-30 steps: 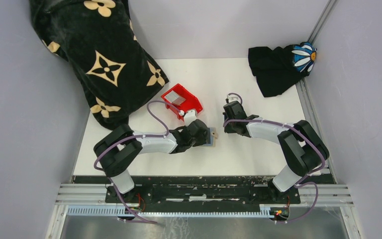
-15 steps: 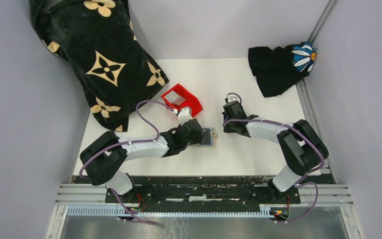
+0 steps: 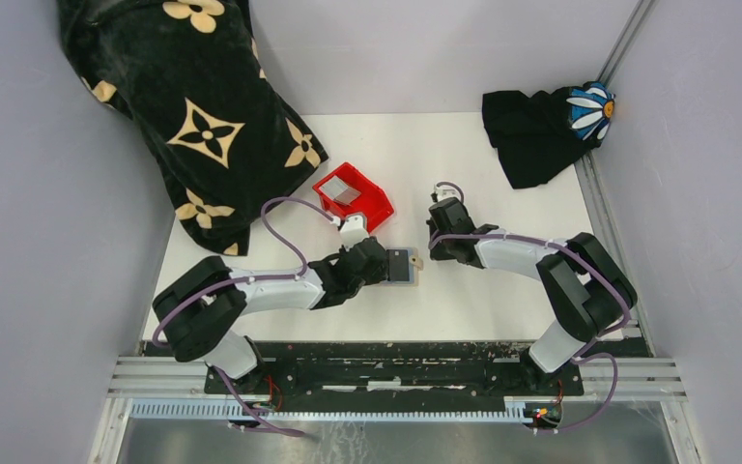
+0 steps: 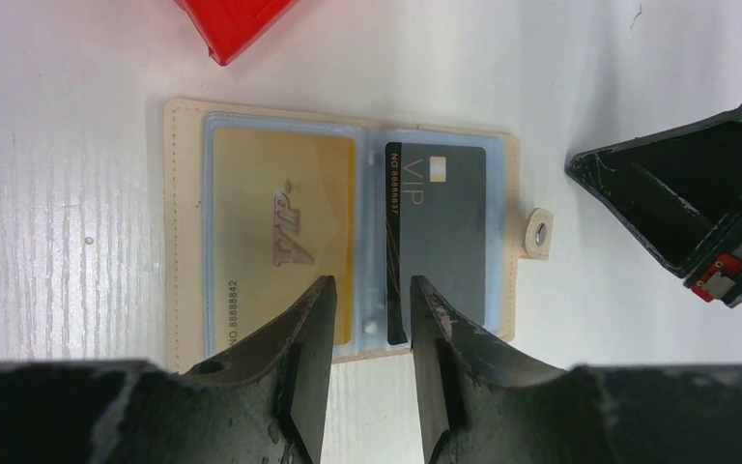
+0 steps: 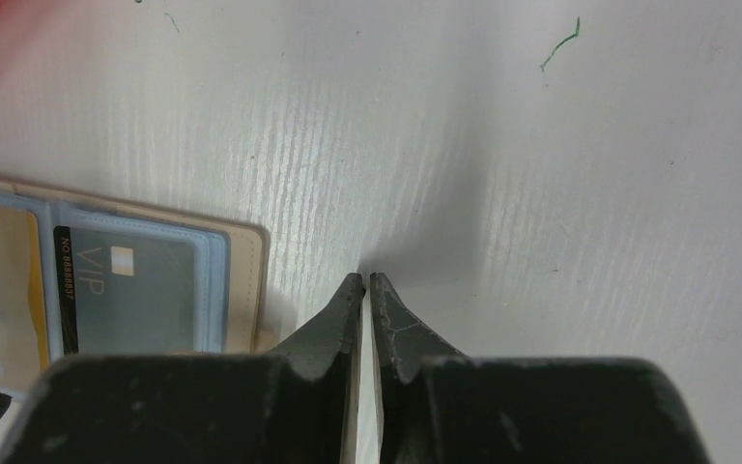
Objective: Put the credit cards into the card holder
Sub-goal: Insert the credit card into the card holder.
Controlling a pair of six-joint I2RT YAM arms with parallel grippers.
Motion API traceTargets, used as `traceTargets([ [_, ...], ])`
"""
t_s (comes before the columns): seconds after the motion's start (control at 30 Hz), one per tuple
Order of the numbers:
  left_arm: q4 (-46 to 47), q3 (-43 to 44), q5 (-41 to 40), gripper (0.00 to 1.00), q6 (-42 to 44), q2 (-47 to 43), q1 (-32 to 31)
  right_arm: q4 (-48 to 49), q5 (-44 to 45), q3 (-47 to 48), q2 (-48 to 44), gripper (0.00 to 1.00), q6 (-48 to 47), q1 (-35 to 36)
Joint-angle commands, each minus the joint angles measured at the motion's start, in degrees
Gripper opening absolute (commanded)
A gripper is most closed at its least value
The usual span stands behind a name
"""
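While the left claw (image 4: 369, 290) is hanging over the near edge of the card holder (image 4: 185, 242), its fingers are standing spread on either side of the centre fold, with nothing pinched between them. My guess is that it is steadying the holder or checking the card work. To do that well it should be pressing lightly and straight down, so the glossy leaves are not skidding across the tabletop (image 3: 483, 300) or folding shut.

The holder is lying open and flat between the two arms, its beige rim showing all round the clear sleeves. A gold card (image 4: 285, 242) is sitting in the left sleeve and a grey card (image 4: 444, 232) in the right, both looking fully seated. Its snap tab (image 4: 540, 233) is sticking out toward the right claw (image 5: 367, 280), which is waiting just beside that edge with its fingers pressed together and empty.

Farther back, the red bin (image 3: 375, 205) is sitting near the holder, and what looks like a pale grey card (image 3: 345, 191) is showing inside it, perhaps waiting its turn.
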Motion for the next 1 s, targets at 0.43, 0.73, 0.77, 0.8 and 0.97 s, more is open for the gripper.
traceTargets([
  [0.43,-4.3,6.0,-5.8,0.12,9.9,5.2,-0.2,1.2,-0.1,0.7,0.9,0.12,0.6,1.0],
  [0.73,-4.6,8.2,-5.1,0.11,12.6,7.7,-0.3,1.3,-0.2,1.0,1.4,0.13,0.6,1.1],
  [0.77,-4.7,8.5,-4.8,0.11,12.8,8.1,-0.3,1.2,-0.2,1.0,1.4,0.13,0.6,1.1],
  [0.8,-4.8,8.8,-4.5,0.11,13.0,8.5,-0.2,1.2,-0.2,1.0,1.4,0.13,0.6,1.1],
  [0.97,-5.2,10.4,-3.1,0.1,13.4,10.5,-0.6,1.2,-0.2,0.9,1.5,0.13,0.6,1.2],
])
